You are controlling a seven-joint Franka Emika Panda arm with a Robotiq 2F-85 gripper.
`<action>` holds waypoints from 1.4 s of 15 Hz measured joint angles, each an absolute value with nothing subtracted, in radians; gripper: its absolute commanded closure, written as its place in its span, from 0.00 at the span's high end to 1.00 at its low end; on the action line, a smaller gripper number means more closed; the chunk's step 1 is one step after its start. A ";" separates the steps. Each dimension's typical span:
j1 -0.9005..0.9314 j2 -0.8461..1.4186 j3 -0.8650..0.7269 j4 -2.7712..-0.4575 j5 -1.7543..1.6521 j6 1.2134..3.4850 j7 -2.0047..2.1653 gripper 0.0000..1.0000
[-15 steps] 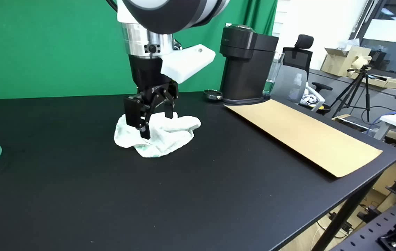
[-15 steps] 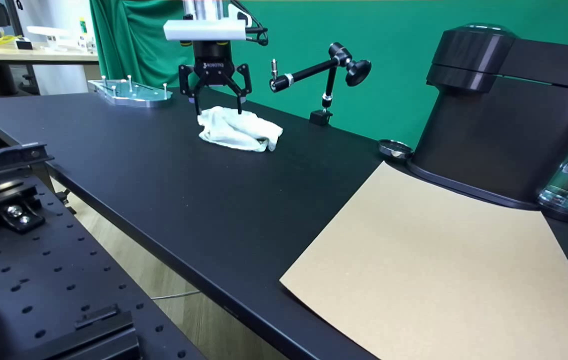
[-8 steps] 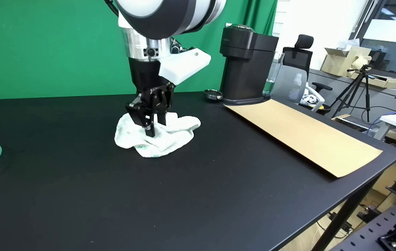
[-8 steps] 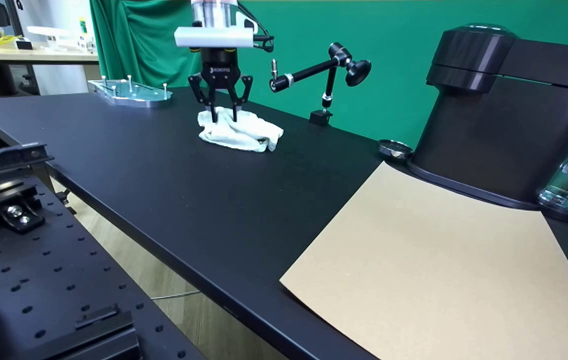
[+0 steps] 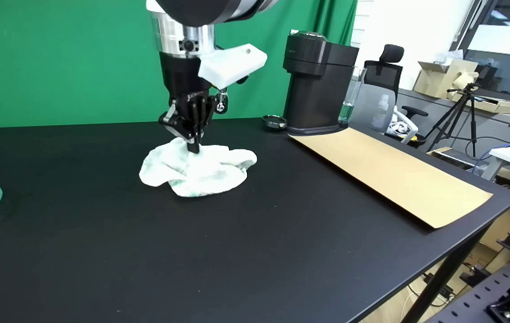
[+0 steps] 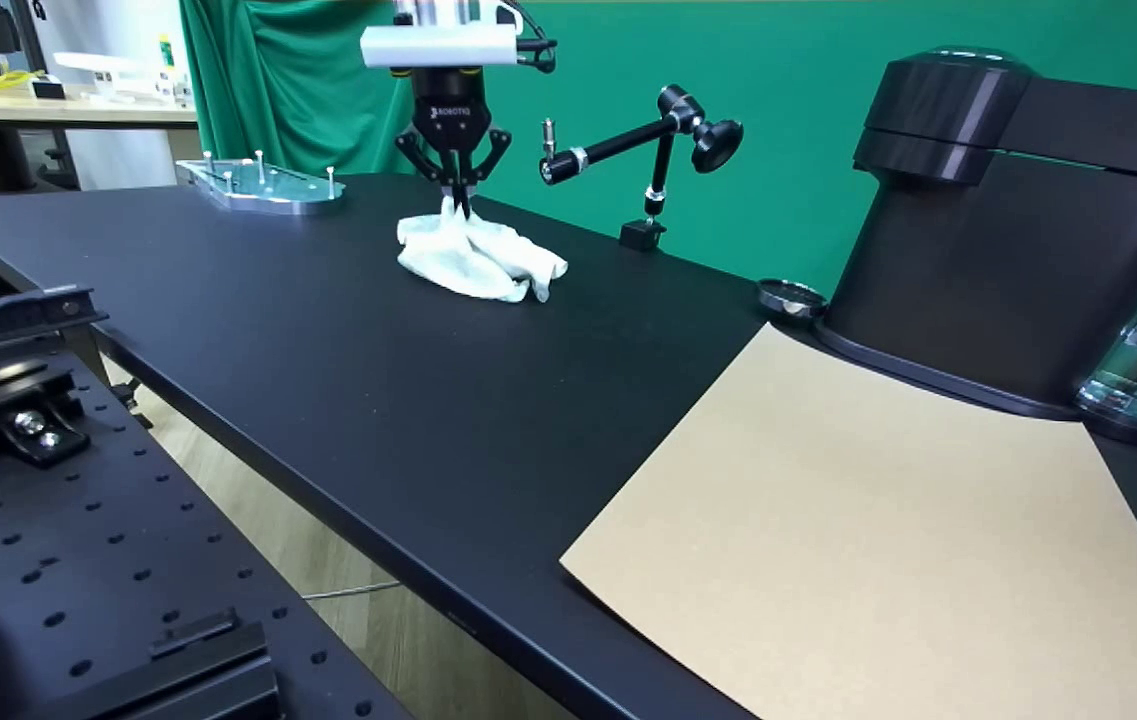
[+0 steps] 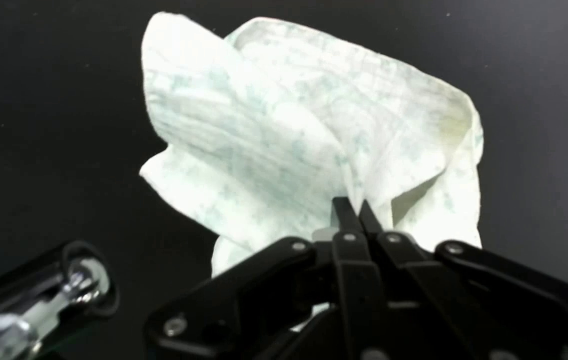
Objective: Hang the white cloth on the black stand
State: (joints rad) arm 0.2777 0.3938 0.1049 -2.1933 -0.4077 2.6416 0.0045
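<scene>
The white cloth [image 5: 212, 172] lies crumpled on the dark table, its middle pulled up into a peak. My gripper [image 6: 462, 212] is shut on that peak, pointing down, while the rest of the cloth [image 6: 483, 265] still rests on the table. In the wrist view a fold of cloth [image 7: 264, 120] runs in between the fingertips of the gripper [image 7: 353, 203]. The black stand [image 6: 628, 140], a jointed arm on a small base, rises behind the cloth at the table's back edge. In an exterior view most of it is hidden behind my arm.
A black coffee machine [image 5: 317, 85] stands beside a brown sheet [image 5: 394, 175], with a small round metal dish [image 6: 790, 298] near its base. A metal plate with metal pins [image 6: 273, 195] sits at the table's far end. Green curtain [image 6: 828, 100] hangs behind.
The gripper came down to the cloth with its jaws apart, then closed on a fold. It has since risen slightly, drawing the cloth's middle upward.
</scene>
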 measured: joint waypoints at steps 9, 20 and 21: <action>0.303 0.191 0.079 -2.135 -0.546 2.516 0.101 0.01; 0.238 0.032 0.089 -2.056 -0.688 2.339 0.256 0.01; 0.229 0.032 0.091 -2.056 -0.695 2.338 0.262 0.01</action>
State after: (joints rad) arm 0.2286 0.0321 0.0909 -2.0563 -0.6946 2.3375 0.2617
